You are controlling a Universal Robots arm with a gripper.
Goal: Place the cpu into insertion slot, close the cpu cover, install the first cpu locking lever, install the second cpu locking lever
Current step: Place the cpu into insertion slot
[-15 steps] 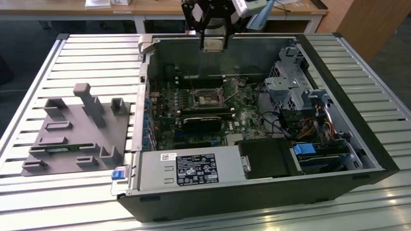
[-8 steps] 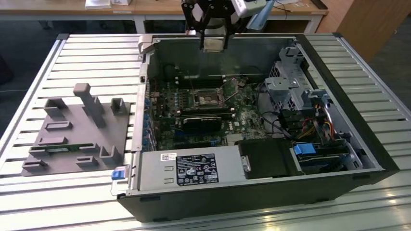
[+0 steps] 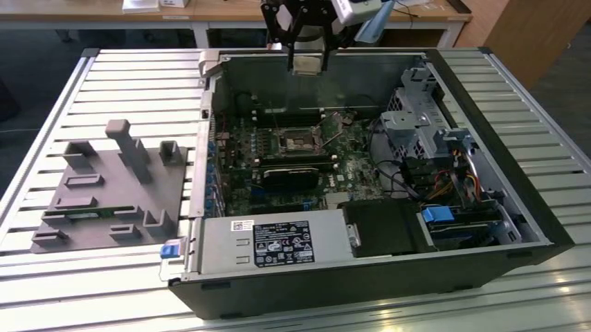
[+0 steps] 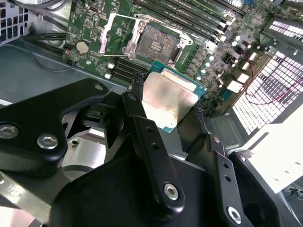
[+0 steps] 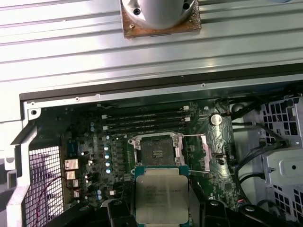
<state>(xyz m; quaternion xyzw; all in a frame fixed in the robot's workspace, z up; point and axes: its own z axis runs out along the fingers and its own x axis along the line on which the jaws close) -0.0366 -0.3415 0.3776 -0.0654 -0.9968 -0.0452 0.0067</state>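
gripping the cpu [image 4: 169,101] by its edges, the fingers [image 4: 142,127] hang well apart from the uncovered insertion slot [image 4: 156,45].

Slatted metal table [image 3: 138,83] carries an open PC case [image 3: 369,283] that takes up centre and right of the exterior view. Grey fixture plate [image 3: 111,196] with upright blocks sits on the exterior view's left, just beside the case. Power supply [image 3: 277,242] with a label is at lower centre, with a blue clip [image 3: 171,250] at its left end. Green motherboard [image 3: 351,166] lies flat inside, a black cooler block [image 3: 286,178] on it. Drive cage [image 3: 420,128] is at right, with orange cables [image 3: 471,183] and a blue-tabbed bay [image 3: 439,214] below it. Wooden desk [image 3: 231,10] runs along the top edge. Both wrist views show a coin battery [image 5: 216,119] [image 4: 83,46], long memory slots [image 5: 147,120] [image 4: 199,19] and a mesh vent panel [image 5: 42,184] [image 4: 270,90].
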